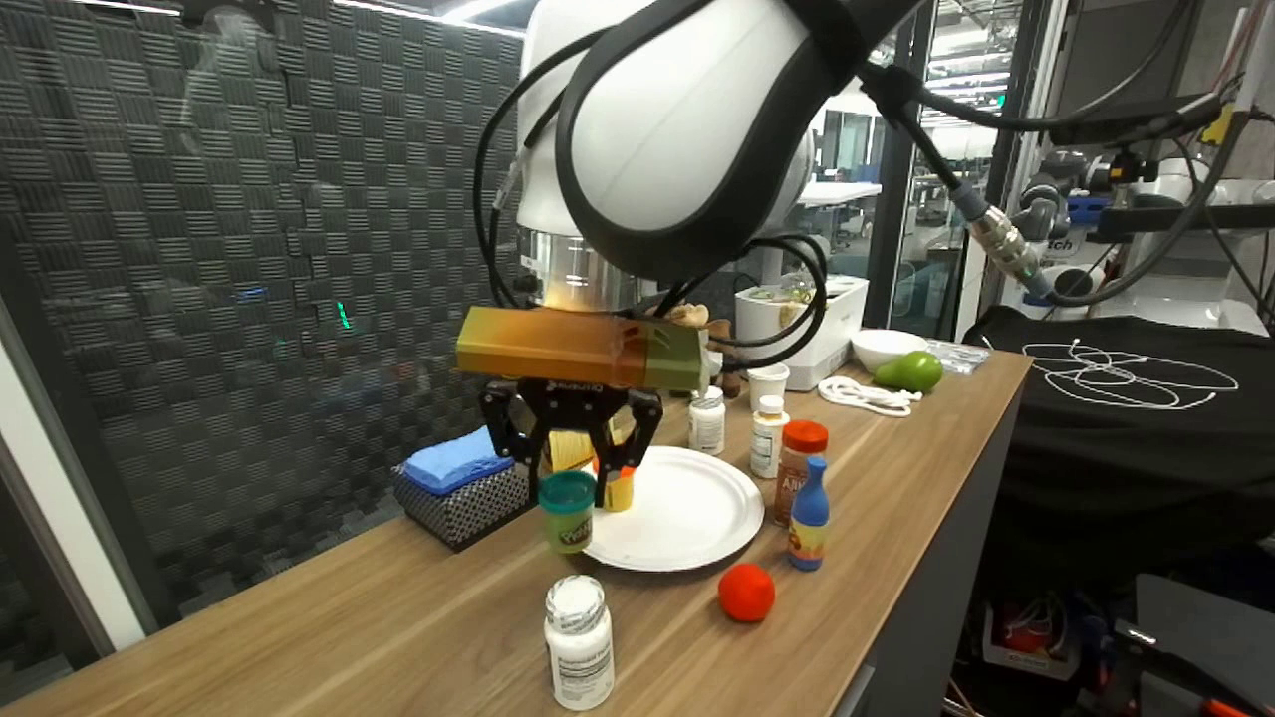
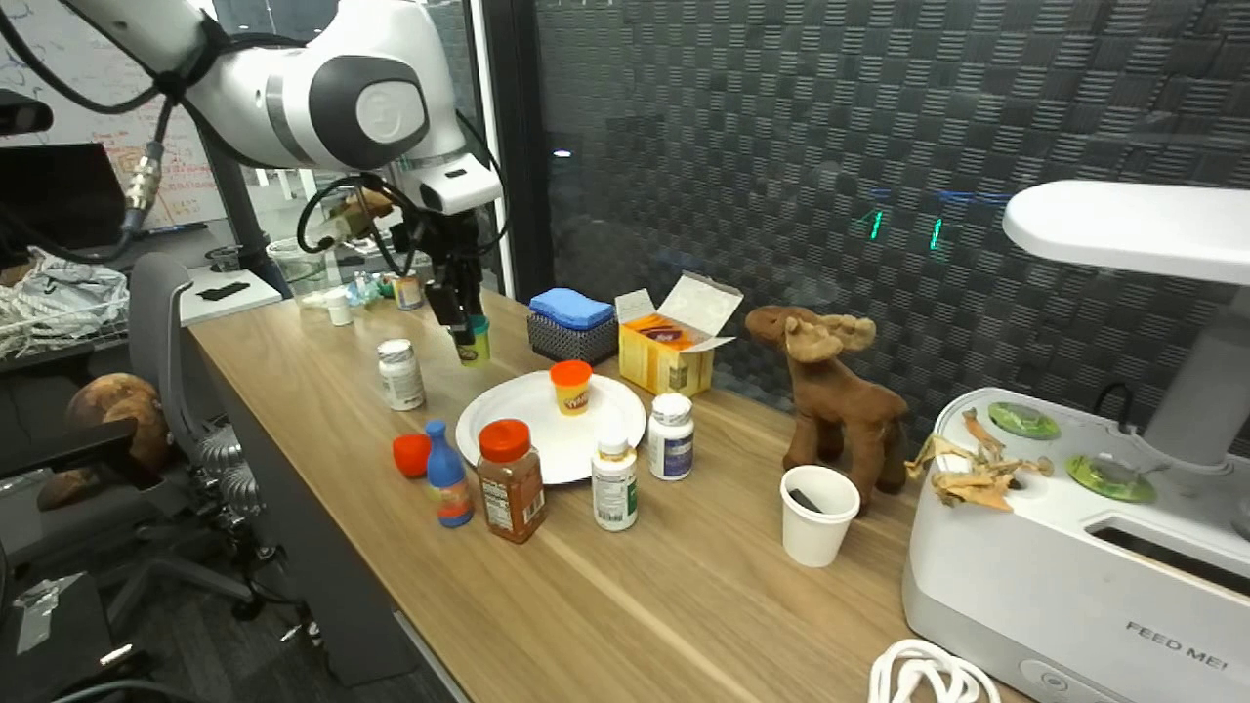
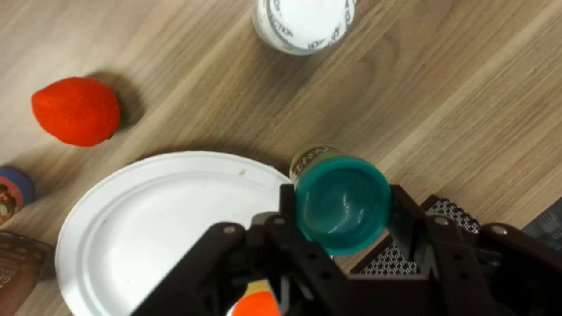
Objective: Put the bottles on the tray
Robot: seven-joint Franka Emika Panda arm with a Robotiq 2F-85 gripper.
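Teal-capped jar (image 3: 342, 206) snug between the jaws

In an exterior view: Play-Doh tub (image 2: 571, 391) on plate (image 2: 566, 445) | spice jar (image 2: 511, 488) before plate, left of pill bottle (image 2: 614, 490) | carton (image 2: 664, 368) behind plate

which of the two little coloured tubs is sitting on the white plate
The orange-lidded yellow tub: it stands on the white plate, whereas the teal-lidded tub is held in the gripper.
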